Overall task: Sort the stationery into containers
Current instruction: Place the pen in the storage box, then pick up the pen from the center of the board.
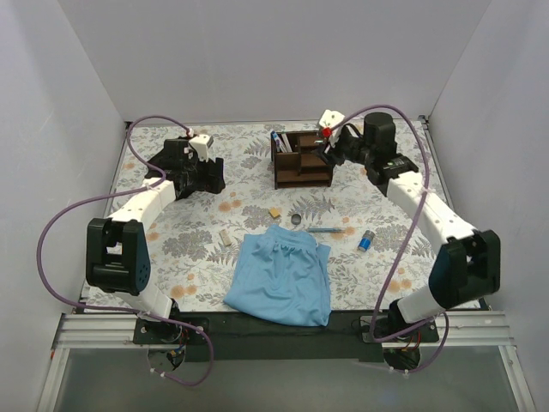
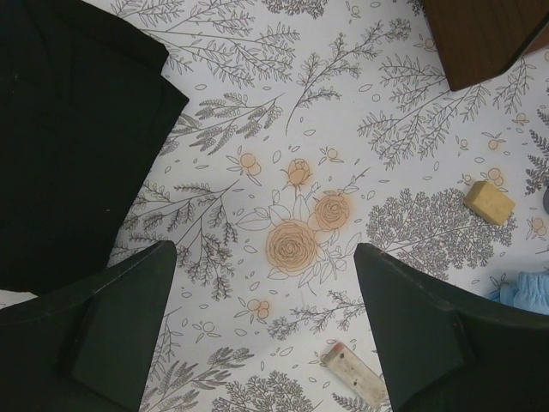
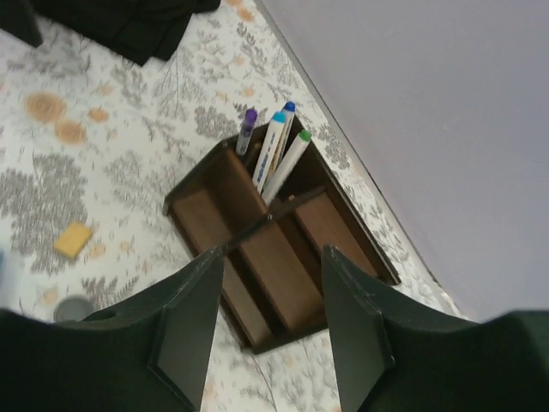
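Observation:
The dark brown wooden organizer [image 1: 302, 160] stands at the back centre, with several pens [image 1: 276, 140] upright in its back left slot. They also show in the right wrist view [image 3: 274, 150]. My right gripper [image 1: 325, 154] hovers open and empty over the organizer [image 3: 206, 206]. On the table lie a tan eraser [image 1: 274, 211], a dark ring [image 1: 296, 220], a thin blue pen [image 1: 323, 230], a blue-capped white cylinder [image 1: 366, 240] and a pale block [image 1: 225, 235]. My left gripper [image 2: 264, 249] is open and empty above the table, with the pale red-tipped block [image 2: 353, 376] and the tan eraser [image 2: 489, 202] in its view.
A light blue cloth [image 1: 283, 276] lies at the front centre. A black cloth [image 1: 202, 176] lies at the back left beside my left gripper, and fills the left of the left wrist view [image 2: 69, 129]. White walls close in the table on three sides.

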Controlling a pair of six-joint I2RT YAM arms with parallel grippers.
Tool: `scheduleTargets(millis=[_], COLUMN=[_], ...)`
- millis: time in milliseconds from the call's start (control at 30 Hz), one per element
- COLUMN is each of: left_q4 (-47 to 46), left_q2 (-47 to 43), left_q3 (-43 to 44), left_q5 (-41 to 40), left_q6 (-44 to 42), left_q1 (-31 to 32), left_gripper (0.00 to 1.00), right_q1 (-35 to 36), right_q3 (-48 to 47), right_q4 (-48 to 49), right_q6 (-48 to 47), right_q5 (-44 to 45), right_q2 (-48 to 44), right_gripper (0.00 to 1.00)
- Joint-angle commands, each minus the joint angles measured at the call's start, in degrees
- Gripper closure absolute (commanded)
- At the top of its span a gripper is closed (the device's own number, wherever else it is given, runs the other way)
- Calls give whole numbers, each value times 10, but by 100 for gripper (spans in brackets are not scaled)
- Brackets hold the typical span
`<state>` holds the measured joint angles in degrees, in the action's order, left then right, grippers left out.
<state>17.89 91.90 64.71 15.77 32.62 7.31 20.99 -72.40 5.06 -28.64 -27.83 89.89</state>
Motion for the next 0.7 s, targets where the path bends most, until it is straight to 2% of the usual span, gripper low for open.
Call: scheduleTargets(millis=[0, 100, 233, 433, 667], left_q4=[-25, -31, -37, -37, -25], left_q2=[-44, -46, -51, -67, -79], left_q3=[-21, -27, -30, -42, -53], left_q5=[13, 19, 22, 18, 15], left_q6=[10, 10, 15, 16, 18], left_q1=[2, 2, 2, 2, 3], left_gripper=[14, 14, 14, 14, 14], right_q1=[-3, -3, 14, 40, 62], right_q3=[18, 5, -27, 6, 5], right_q4=[-276, -391, -462, -463, -486], right_q6=[-214, -268, -272, -315, -359], right_q5=[-48, -45, -6, -1, 8], right_q2=[-65, -53, 8, 32, 83], right_gripper=[42, 44, 54, 56, 54])
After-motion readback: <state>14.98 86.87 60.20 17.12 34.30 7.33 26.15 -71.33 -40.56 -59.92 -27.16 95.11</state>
